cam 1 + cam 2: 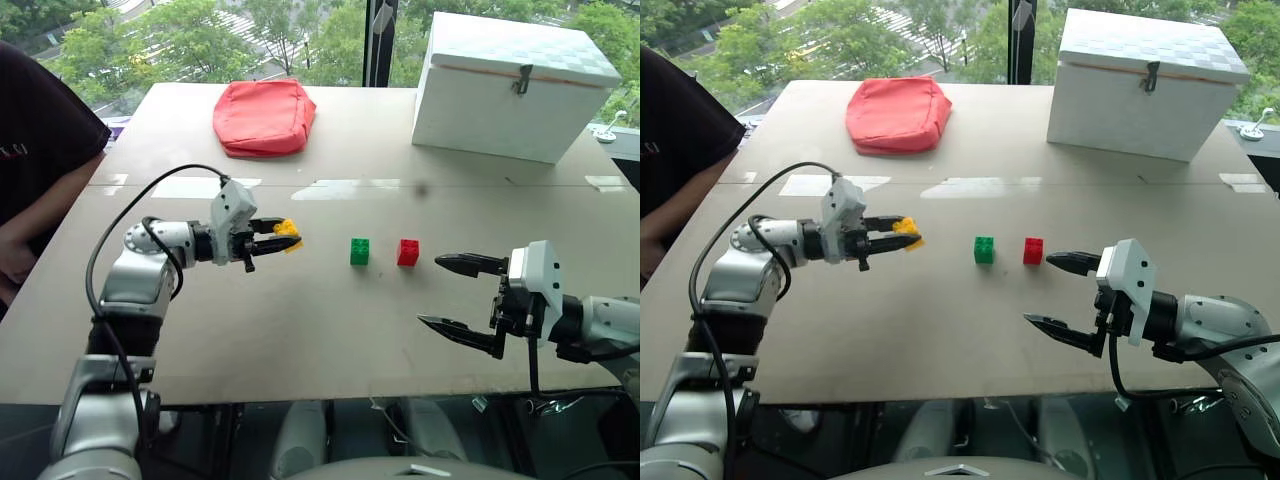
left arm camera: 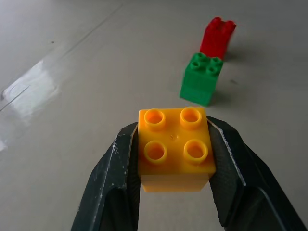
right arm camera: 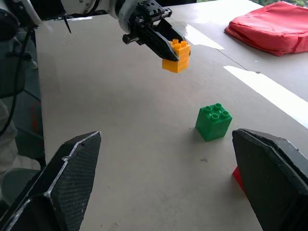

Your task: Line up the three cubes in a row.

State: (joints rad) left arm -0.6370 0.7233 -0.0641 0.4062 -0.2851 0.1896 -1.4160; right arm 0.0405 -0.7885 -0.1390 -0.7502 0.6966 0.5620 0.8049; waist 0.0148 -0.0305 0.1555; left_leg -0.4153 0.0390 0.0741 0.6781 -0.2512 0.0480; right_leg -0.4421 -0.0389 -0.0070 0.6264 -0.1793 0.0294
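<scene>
We see the left gripper (image 1: 283,238) clamped on the yellow cube (image 1: 288,233), holding it above the table (image 1: 300,330). The green cube (image 1: 360,251) and the red cube (image 1: 408,252) stand side by side near the right gripper (image 1: 458,295), whose fingers are spread wide.

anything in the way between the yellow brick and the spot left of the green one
Nothing visible. The left gripper holds the yellow brick above the table, and the stretch between it and the green brick is bare.
</scene>
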